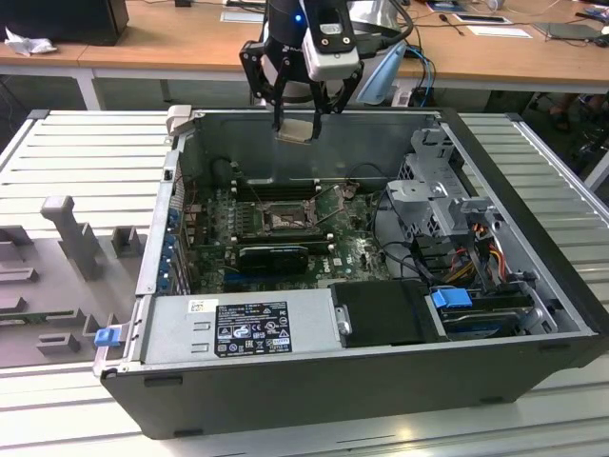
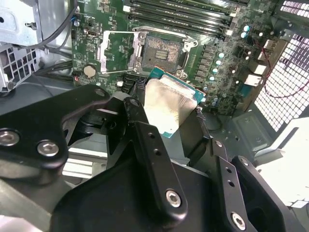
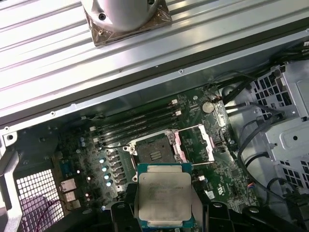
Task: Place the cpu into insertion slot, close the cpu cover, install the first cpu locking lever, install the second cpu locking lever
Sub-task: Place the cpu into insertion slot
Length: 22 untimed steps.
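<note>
Case (image 1: 381,381) lies open on the counter (image 1: 86,152), green board (image 1: 352,243) inside. Claw (image 1: 301,119) hangs above the far wall, at twelve o'clock of the slot (image 1: 285,219) in the exterior view, clamped on the cpu (image 3: 164,198). Cover (image 3: 179,145) stands open beside the bare slot.

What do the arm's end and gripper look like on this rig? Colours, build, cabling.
The gripper is black, a two-finger linkage type with flat angular links pinned by silver screws. Above it, the wrist carries a pale grey box-shaped module. A blue light glows on the black body, and a dark cable loops off the side.
</note>
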### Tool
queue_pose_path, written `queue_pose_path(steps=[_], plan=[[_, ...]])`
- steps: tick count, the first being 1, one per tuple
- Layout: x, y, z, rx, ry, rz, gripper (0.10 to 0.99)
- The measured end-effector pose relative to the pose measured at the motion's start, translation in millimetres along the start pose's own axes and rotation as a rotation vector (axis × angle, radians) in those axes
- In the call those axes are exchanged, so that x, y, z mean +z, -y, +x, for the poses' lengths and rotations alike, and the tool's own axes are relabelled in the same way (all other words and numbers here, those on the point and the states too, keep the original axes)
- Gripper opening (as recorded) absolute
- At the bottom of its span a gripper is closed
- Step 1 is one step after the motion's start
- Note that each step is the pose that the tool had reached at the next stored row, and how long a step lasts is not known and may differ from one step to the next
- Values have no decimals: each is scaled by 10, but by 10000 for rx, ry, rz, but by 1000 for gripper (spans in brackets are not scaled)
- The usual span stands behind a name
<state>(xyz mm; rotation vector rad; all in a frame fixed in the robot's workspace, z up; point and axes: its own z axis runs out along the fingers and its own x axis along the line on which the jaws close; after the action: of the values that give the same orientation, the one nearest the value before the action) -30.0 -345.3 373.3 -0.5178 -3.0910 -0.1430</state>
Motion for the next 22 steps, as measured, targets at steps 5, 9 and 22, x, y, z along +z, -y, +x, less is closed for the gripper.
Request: queue_pose_path(steps=[5,9,22], plan=[[0,0,0,239,21,-5,525],[0,0,0,444,39,-9,525],[0,0,0,1244,111,-24,525]])
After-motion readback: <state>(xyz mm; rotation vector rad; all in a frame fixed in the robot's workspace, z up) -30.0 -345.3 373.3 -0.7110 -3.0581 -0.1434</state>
